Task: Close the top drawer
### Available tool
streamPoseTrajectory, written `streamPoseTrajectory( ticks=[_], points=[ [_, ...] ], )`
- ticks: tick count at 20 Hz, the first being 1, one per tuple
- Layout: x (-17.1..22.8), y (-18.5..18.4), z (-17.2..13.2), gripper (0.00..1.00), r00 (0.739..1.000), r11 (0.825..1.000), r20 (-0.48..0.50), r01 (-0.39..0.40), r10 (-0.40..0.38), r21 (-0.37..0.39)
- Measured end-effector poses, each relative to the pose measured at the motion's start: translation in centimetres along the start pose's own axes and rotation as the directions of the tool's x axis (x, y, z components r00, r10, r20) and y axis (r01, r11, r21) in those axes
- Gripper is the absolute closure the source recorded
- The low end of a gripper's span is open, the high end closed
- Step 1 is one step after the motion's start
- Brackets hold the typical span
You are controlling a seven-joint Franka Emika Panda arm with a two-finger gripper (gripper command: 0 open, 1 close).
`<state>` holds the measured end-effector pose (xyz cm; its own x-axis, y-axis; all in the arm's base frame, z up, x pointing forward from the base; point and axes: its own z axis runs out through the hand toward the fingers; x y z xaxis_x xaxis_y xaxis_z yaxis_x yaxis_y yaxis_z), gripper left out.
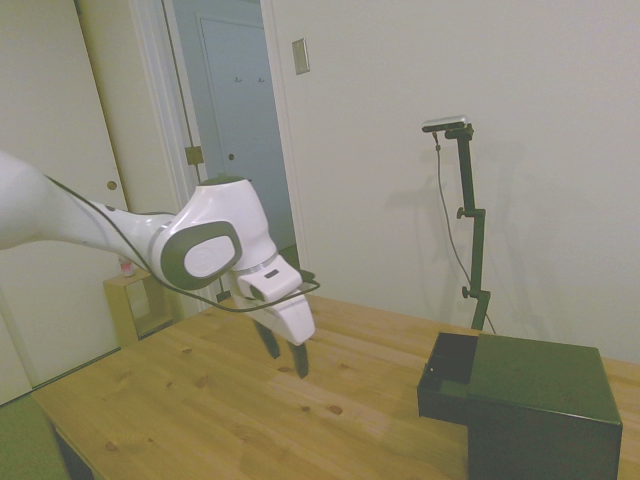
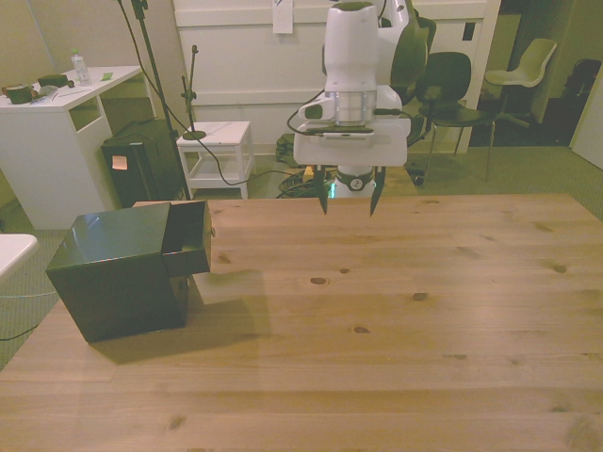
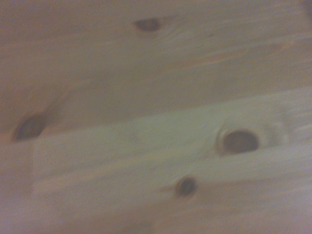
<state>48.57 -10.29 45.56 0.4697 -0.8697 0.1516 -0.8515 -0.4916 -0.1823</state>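
The top drawer [image 2: 188, 239] [image 1: 447, 376] sticks out of the dark green-black cabinet [image 2: 118, 273] [image 1: 545, 405], pulled partly open toward the table's middle. The cabinet stands at the front view's left edge of the table. My gripper [image 2: 350, 203] [image 1: 286, 360] hangs above the wood near the far edge, well apart from the drawer, fingers pointing down and spread with nothing between them. The wrist view shows only blurred wooden planks [image 3: 156, 146] with dark knots.
The wooden table [image 2: 396, 320] stretches wide to the front view's right of the cabinet. Beyond the far edge are a white desk [image 2: 57, 132], a small white stool [image 2: 215, 143] and chairs [image 2: 528, 75].
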Motion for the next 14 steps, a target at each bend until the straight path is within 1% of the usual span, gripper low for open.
streamPoseTrajectory(
  ticks=[2, 4, 5, 8, 10, 14],
  points=[
    [3.0, -0.1, 0.4, 0.00, 0.997, 0.998, -0.024, -0.068, 0.068, 0.002],
    [5.7, 0.2, 0.7, 0.00, 0.989, 0.990, -0.040, -0.143, 0.143, -0.001],
    [6.8, 0.5, 0.7, 1.00, 0.982, 0.983, -0.047, -0.183, 0.182, 0.000],
    [9.2, 1.3, 0.8, 1.00, 0.955, 0.957, -0.062, -0.290, 0.290, 0.001],
    [10.3, 1.8, 0.8, 1.00, 0.940, 0.942, -0.069, -0.336, 0.335, 0.002],
    [11.6, 2.6, 0.6, 1.00, 0.928, 0.931, -0.074, -0.366, 0.365, -0.003]
  ],
)
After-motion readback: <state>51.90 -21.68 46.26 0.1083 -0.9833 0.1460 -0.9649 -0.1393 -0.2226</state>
